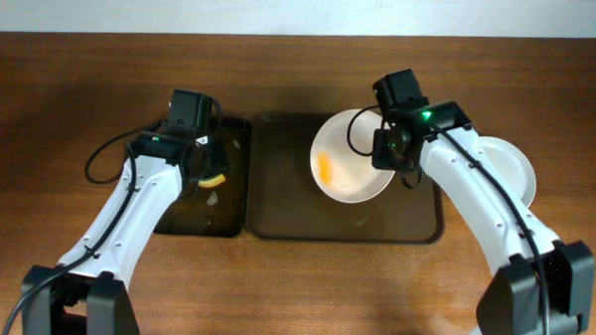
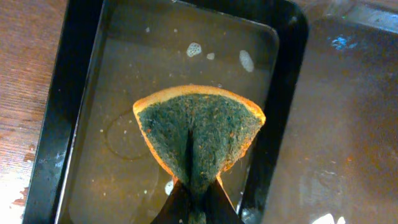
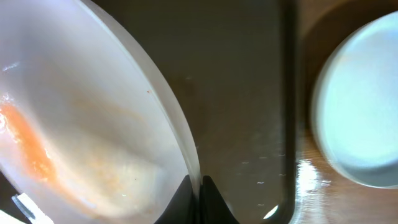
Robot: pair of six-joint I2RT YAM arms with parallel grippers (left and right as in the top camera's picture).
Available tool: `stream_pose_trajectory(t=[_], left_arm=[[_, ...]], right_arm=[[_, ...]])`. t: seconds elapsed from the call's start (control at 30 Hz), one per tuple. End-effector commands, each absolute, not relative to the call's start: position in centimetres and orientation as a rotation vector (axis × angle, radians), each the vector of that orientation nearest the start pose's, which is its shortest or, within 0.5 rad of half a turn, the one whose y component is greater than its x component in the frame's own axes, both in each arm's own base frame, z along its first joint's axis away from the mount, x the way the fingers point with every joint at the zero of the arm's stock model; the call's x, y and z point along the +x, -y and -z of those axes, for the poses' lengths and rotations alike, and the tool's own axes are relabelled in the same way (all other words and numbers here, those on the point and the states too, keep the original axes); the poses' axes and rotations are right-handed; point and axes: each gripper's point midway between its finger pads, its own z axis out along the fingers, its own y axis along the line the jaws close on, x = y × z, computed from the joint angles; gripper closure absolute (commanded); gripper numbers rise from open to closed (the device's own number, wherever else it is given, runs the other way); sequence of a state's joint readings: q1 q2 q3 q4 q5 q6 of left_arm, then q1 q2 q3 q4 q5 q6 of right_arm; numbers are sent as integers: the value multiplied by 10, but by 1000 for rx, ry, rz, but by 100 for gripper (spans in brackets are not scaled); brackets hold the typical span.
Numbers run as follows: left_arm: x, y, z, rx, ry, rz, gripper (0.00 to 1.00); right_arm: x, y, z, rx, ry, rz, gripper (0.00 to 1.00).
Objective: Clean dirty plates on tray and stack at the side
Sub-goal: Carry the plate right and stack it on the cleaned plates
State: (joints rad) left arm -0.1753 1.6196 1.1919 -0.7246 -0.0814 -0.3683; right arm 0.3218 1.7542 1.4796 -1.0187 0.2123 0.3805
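Note:
My right gripper point(image 1: 386, 156) is shut on the rim of a white plate point(image 1: 350, 157) smeared with orange sauce and holds it tilted above the brown tray point(image 1: 277, 202). In the right wrist view the jaws point(image 3: 199, 190) pinch the plate's edge point(image 3: 93, 143) over the tray point(image 3: 242, 93). A clean pale plate point(image 1: 512, 167) lies on the table right of the tray, also in the right wrist view point(image 3: 360, 106). My left gripper point(image 2: 194, 196) is shut on a folded green and orange sponge point(image 2: 199, 134) above the black tray point(image 2: 81, 93).
The black tray point(image 1: 229, 210) holds shallow soapy water with foam spots and stands left of the brown tray. The wooden table point(image 1: 62, 100) reaches a pale edge at the back.

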Motion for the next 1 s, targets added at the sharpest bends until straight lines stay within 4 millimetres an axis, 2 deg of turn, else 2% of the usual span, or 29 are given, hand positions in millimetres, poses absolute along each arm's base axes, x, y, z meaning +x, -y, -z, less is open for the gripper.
stream_pose_trajectory(t=[0.0,0.07,0.13,0.2,0.3,0.5,0.53,0.6,0.67,0.7,0.73,0.83,0.9,0.97], left_arm=[[370,43,-84,-280,-2718,-1,100],[364,42,-72,-280,-2726,-4,100],[360,41,-58,-280,-2725,-3,100],[355,41,-51,-280,-2738,-8,100],[355,41,-51,-281,-2737,-7,100],[354,41,-51,-281,-2737,-7,100],[354,41,-51,-280,-2738,-3,100],[354,41,-51,-280,-2740,-4,100],[353,41,-50,-280,-2746,-6,100],[353,41,-50,-280,-2745,-5,100],[353,41,-50,-280,-2746,-5,100],[353,41,-50,-280,-2745,-5,100],[353,41,-50,-280,-2745,-5,100],[353,41,-50,-280,-2744,-5,100]], right_arm=[[377,-86,-169,42,-2626,395,96],[376,-91,-187,-18,-2503,572,96],[374,-101,-214,-83,-2322,771,96],[370,-113,-240,-111,-2155,898,96],[366,-122,-263,-109,-2016,979,96],[365,-123,-264,-90,-2007,969,96],[366,-123,-261,-69,-2023,938,96],[371,-116,-236,21,-2161,789,96],[378,-88,-211,194,-2313,661,96],[381,-63,-200,305,-2379,624,96],[383,-46,-192,377,-2428,585,96],[382,33,-163,785,-2583,297,96],[369,83,-154,1036,-2587,160,96],[348,134,-143,1220,-2571,173,96]])
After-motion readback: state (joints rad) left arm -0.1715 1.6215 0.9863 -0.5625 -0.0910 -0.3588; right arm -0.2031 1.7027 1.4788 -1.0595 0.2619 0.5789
